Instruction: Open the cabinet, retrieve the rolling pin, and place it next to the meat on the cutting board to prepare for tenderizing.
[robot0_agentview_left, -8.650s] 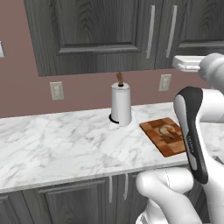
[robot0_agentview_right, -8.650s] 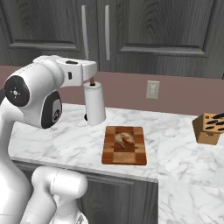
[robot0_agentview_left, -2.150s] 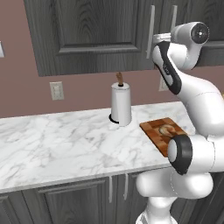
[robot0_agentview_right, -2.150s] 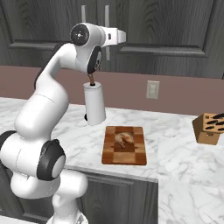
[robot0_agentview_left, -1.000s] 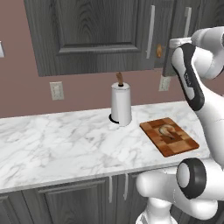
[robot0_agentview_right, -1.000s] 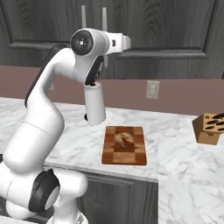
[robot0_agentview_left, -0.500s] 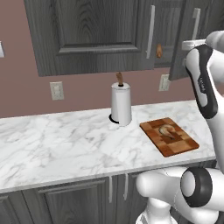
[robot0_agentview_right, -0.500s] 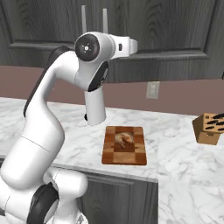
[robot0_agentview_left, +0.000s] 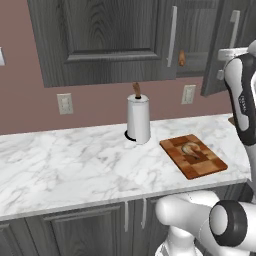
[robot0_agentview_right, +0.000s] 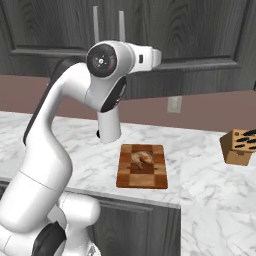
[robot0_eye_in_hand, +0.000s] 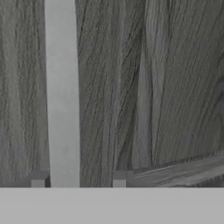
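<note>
The right-hand door of the wall cabinet (robot0_agentview_left: 235, 45) stands swung out from its frame, and everything below is placed from that door. In the hand view its silver bar handle (robot0_eye_in_hand: 61, 87) runs lengthwise up the picture between the two fingertips (robot0_eye_in_hand: 119, 178). The pincer (robot0_eye_in_hand: 78, 179) stands apart: the bar lies just beside one tip with a clear gap to the other, so it straddles the handle without clamping it.

The relation that matters is sideways. In the left base view a small brown wooden end (robot0_agentview_left: 181, 57), most likely the rolling pin, shows in the opening just left of the door, on the grey shelf and at about the height of the handle's lower part. The pincer faces the door's front, so the pin lies off to its side and deeper in, past the door's free edge. Too little of the pin shows to tell which way its long axis runs.

My judgement is that the opening step is about done. The next move calls for backing straight off the bar, then coming around the door's edge into the gap.

Well below the door, on the marble surface (robot0_agentview_left: 75, 165), lies the checkered cutting board (robot0_agentview_left: 200, 165) with the meat (robot0_agentview_left: 192, 150) on it.
</note>
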